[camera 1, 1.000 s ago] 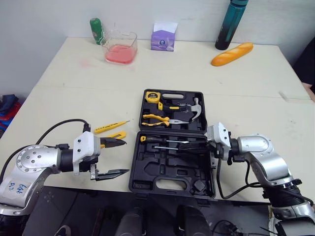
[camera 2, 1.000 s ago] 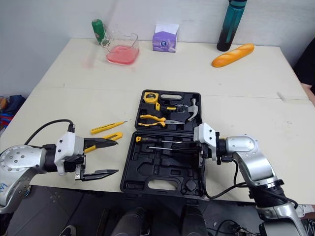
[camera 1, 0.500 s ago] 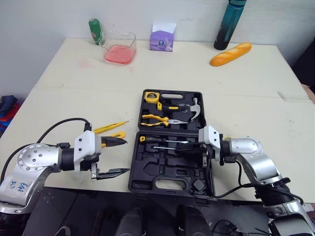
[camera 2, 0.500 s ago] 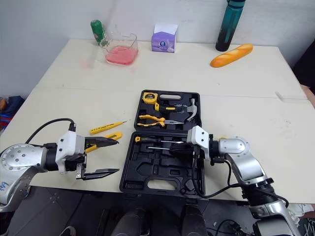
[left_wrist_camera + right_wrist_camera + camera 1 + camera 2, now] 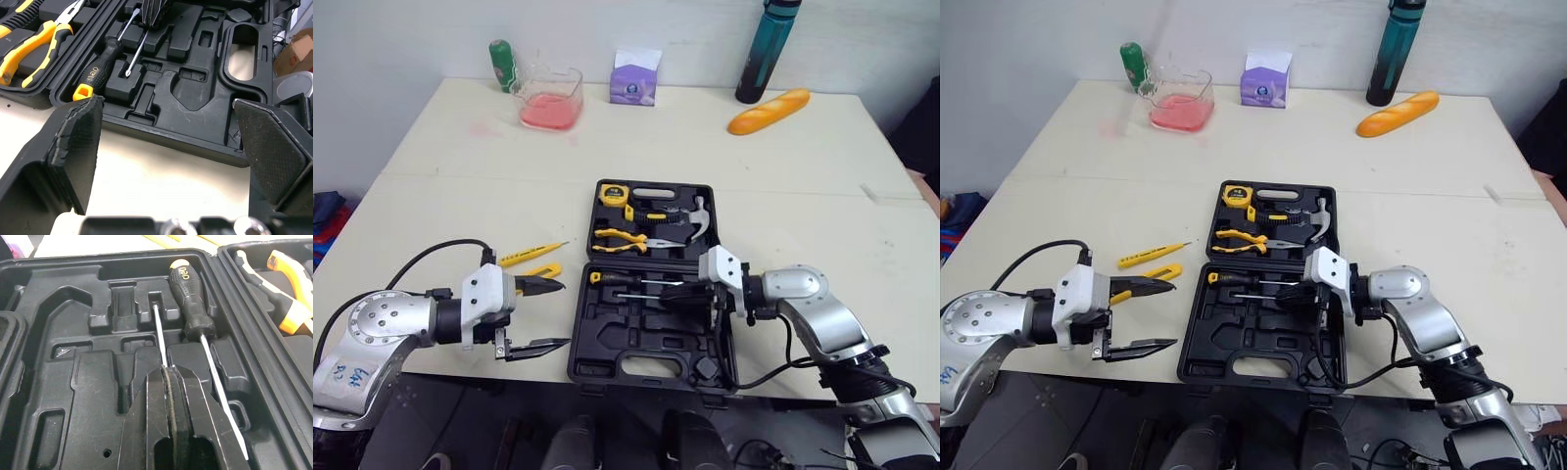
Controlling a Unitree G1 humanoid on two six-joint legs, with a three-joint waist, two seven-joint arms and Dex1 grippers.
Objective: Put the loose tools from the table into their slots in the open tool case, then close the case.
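The black tool case [image 5: 607,348] lies open in the middle of the table. Its far half holds a tape measure [image 5: 614,193], pliers [image 5: 625,238] and a hammer [image 5: 690,217]. A black-handled screwdriver [image 5: 612,277] rests in the near half. My right gripper [image 5: 671,297] is low over that half, shut on a thin screwdriver whose shaft [image 5: 159,333] sticks out past the fingertips. On the table left of the case lie a yellow tester screwdriver [image 5: 533,255] and a yellow utility knife [image 5: 546,269]. My left gripper [image 5: 565,313] is open beside the knife, holding nothing.
Along the far edge stand a green bottle [image 5: 503,63], a clear container of red liquid [image 5: 551,96], a purple box [image 5: 636,76] and a teal bottle [image 5: 754,54]. A bread loaf [image 5: 770,110] lies at the far right. The case's near rim reaches the table's front edge.
My right gripper has moved left over the case's near half, carrying the thin screwdriver. The left gripper has stayed where it was.
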